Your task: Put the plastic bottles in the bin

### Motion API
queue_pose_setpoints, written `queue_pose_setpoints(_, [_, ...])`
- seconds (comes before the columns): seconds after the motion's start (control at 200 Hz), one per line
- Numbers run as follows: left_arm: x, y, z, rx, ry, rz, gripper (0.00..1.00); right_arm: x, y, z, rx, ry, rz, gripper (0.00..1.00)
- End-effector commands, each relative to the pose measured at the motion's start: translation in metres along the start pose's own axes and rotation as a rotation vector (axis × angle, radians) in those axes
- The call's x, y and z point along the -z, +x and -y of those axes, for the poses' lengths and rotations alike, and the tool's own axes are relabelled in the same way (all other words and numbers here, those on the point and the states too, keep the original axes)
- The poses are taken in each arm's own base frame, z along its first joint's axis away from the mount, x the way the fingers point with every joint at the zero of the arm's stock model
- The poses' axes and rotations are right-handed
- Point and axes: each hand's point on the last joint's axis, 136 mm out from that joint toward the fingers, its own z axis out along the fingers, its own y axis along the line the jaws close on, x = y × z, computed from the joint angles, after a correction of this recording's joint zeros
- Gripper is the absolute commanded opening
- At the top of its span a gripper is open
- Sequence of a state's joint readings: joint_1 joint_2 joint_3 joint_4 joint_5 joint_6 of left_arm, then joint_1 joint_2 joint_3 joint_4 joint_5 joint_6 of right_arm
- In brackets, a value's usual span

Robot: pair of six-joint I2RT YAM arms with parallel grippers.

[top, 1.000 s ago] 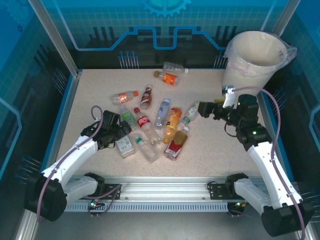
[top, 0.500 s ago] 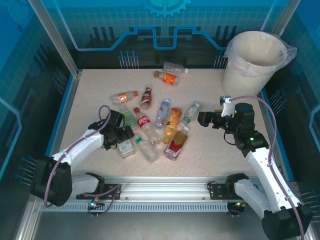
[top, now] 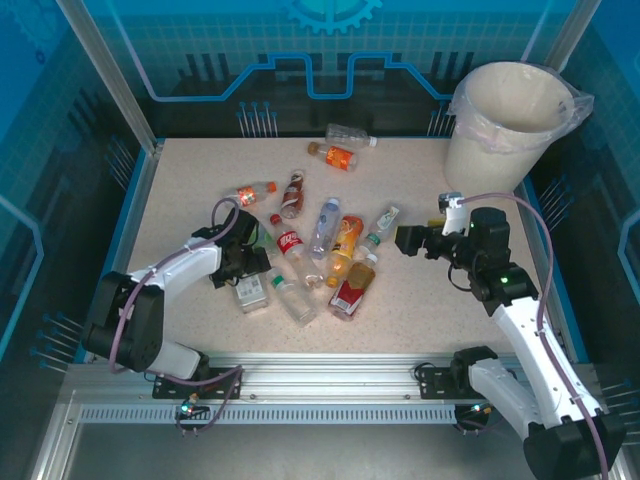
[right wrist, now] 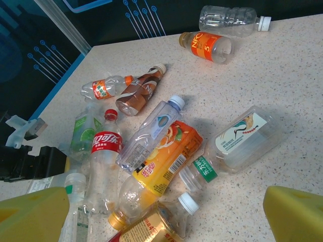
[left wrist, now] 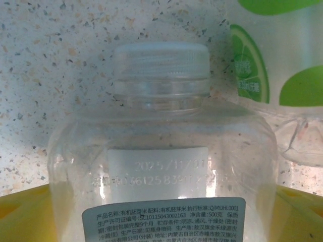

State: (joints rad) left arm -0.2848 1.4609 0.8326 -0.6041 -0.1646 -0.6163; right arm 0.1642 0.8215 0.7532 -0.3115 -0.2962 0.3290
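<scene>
On the speckled beige tabletop (top: 420,310) our left claw (top: 243,268) straddles a probably light, crushable clear white-capped plastic bottle (left wrist: 161,151) mid-body; whether it squeezes, we cannot tell. Our right claw (top: 403,240) is spread.

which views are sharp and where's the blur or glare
Left wrist: so close that the white-capped bottle looks soft, its stamped date faint. Right wrist: bottles crisp, the yellow fingers at the bottom blurred. Top external: evenly lit, only soft shadows, bin sharp.

Top external: high, near side, whole table (top: 412,308); left wrist: tight on clear bottle (left wrist: 161,151); right wrist: oblique, shares bottle pile (right wrist: 166,156)
</scene>
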Motion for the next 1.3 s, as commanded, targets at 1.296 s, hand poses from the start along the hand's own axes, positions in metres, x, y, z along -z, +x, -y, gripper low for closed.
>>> queue_pose_setpoints(1.296, [0.218, -0.028, 0.206, -0.18, 0.95, 0.425, 0.64, 0.013, 0.014, -0.074, 0.092, -0.314, 0.03, 1.0])
